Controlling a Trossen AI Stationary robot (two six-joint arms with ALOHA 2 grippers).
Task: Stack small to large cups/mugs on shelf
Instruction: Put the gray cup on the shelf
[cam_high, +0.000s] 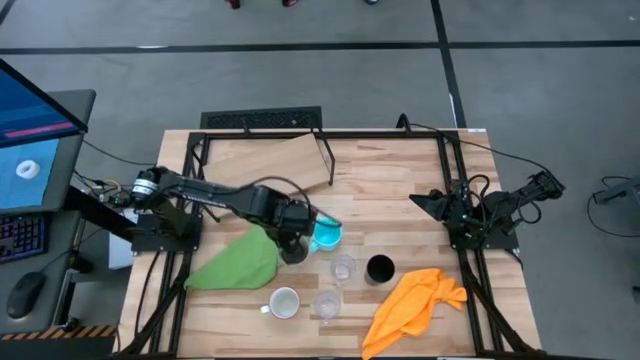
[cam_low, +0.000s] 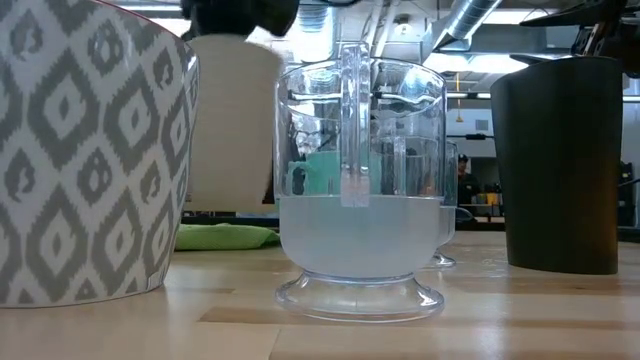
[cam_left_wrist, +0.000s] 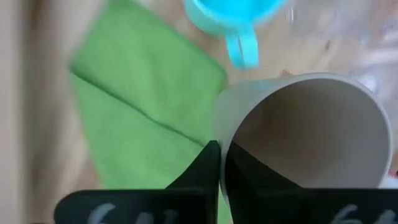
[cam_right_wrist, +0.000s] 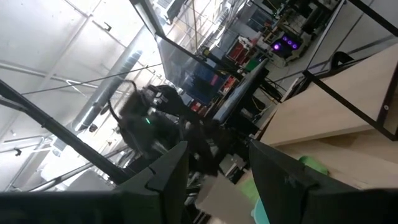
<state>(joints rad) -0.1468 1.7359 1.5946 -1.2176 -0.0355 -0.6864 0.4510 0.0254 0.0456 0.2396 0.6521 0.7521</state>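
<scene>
With its fingers pinched on the rim of the grey-beige cup (cam_left_wrist: 305, 134), the left gripper (cam_high: 292, 243) sits mid-frame by the bright blue mug (cam_high: 326, 236) and green cloth (cam_high: 238, 262). Right gripper (cam_right_wrist: 216, 180), fingers apart, parked centre-right. Shelf (cam_high: 283, 160) upper centre.

— How do the two dark jointed arms look from above?

— The left arm (cam_high: 215, 195) is black, made of tube-like segments with rounded joints, and it has a silver-grey round cap near its base. Thin black cables hang around its base by the left edge of the tabletop. The right arm (cam_high: 495, 208) is also black, with looped cables, near the right edge.

— And the fingers?

— The left gripper (cam_left_wrist: 219, 168) has flat, dark, pointed fingers above a black bar with pale markings. The right gripper (cam_right_wrist: 214, 180) has broad dark fingers.
</scene>
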